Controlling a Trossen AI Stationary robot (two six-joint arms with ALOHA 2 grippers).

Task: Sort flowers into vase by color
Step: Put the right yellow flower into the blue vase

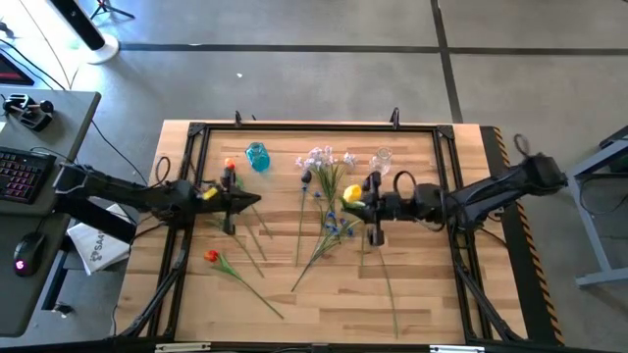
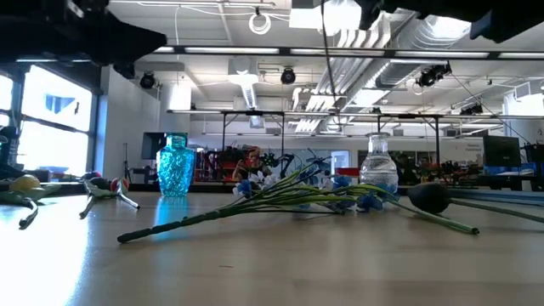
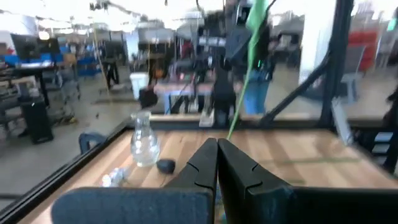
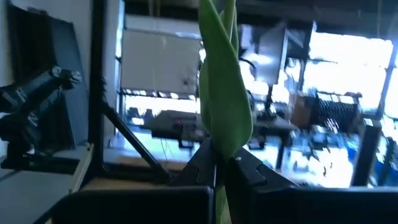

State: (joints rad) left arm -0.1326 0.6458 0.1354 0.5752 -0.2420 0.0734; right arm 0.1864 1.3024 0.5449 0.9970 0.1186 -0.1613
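Observation:
My right gripper (image 1: 359, 202) is over the table's middle, shut on a yellow flower (image 1: 351, 193). Its stem (image 2: 325, 102) hangs down. My left gripper (image 1: 253, 201) is shut and held level above the table's left part, touching nothing. A blue vase (image 1: 257, 155) and a clear vase (image 1: 383, 157) stand near the far edge. Pink-white sprays (image 1: 320, 157), blue clusters (image 1: 339, 224) and a bundle of green stems (image 2: 280, 200) lie between them. An orange flower (image 1: 229, 167) and a red flower (image 1: 211, 257) lie on the left. My right gripper pinches the yellow flower's green stem and leaf (image 4: 222, 134) between its two fingers. The fingers lie level, coming from the table's right, across the stem. The flower is lifted clear and roughly upright, head on top, with the stem hanging below the fingers (image 3: 239, 93).
A dark flower head (image 2: 429, 196) lies beside the clear vase, with its long stem (image 1: 390, 294) running toward the near edge. A black frame (image 1: 186, 176) rims the table. A yellow flower (image 2: 25, 181) lies at the far left. The near middle of the table (image 1: 324, 309) is bare wood.

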